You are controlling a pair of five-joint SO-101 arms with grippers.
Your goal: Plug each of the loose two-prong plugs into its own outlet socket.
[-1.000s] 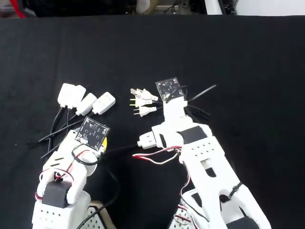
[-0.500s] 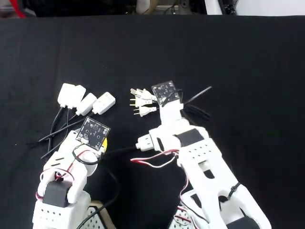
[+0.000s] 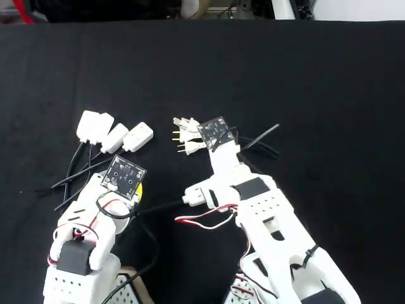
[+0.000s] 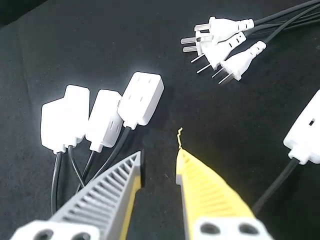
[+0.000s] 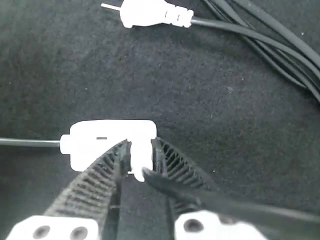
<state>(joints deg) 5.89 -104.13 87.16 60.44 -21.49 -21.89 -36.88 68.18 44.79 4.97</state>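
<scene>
Seeing right tool (image 5: 140, 150) pinched tight on a white two-prong plug (image 5: 150, 12), one outlet socket just beyond its tips. Reading left tool (image 4: 158, 154) as partly open, empty, four outlet sockets (image 4: 102, 120) close ahead on black worktop (image 4: 225, 125).

Three white two-prong plugs (image 4: 220, 45) on black cords are found bunched together, unplugged, lying flat ahead of the left gripper (image 4: 158, 155) and off to its right. A clump of white sockets (image 4: 102, 120) is parked just past its parted tips, some slots showing. One more plug (image 5: 112, 142) is pinched in the right gripper (image 5: 140, 150), with a socket (image 5: 150, 12) lying just beyond.
</scene>
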